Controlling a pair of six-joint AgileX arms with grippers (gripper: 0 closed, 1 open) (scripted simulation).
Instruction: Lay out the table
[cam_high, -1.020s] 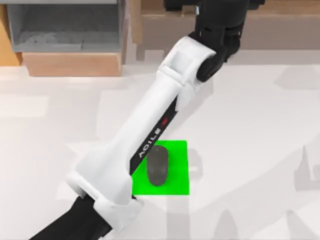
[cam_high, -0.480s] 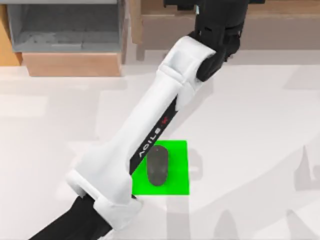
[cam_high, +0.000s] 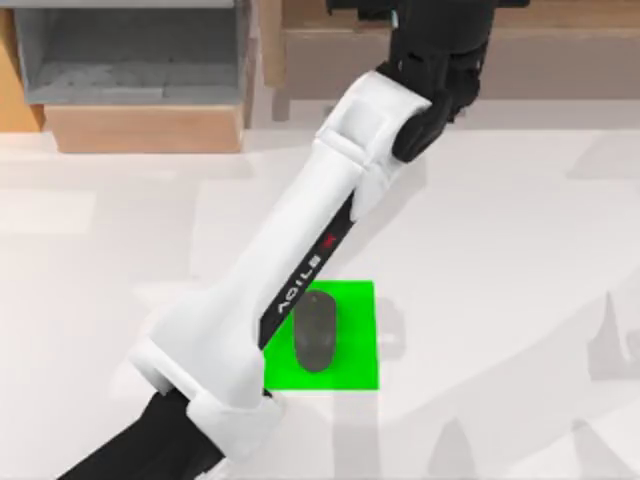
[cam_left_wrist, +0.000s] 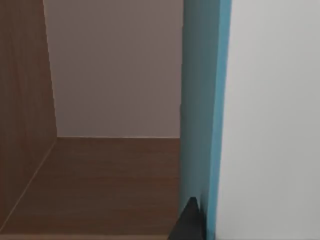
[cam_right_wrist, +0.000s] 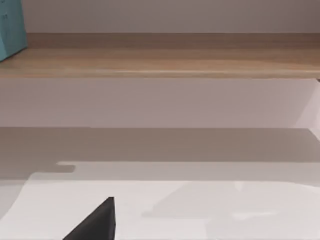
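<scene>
The white table (cam_high: 520, 250) carries a bright green mat (cam_high: 356, 302) near the front middle, and a dark grey mouse (cam_high: 315, 335) lies on the mat. My left arm (cam_high: 320, 240) stretches from the front left across the mat's corner to the back, and its black wrist (cam_high: 440, 50) reaches into the wooden unit there. In the left wrist view, one dark fingertip (cam_left_wrist: 190, 222) sits against an upright teal-edged flat thing (cam_left_wrist: 202, 100) inside a wooden compartment (cam_left_wrist: 100, 185). A dark fingertip (cam_right_wrist: 95, 222) of my right gripper hovers over the table (cam_right_wrist: 200, 210).
A tan unit with a grey open compartment (cam_high: 130, 60) stands at the back left. A wooden shelf unit (cam_high: 560, 60) runs along the back right. The right wrist view faces this shelf board (cam_right_wrist: 165, 62), with a teal thing (cam_right_wrist: 11, 27) standing at one end.
My left arm has crept very slightly toward the back shelf. The mouse and the green mat have not moved.
</scene>
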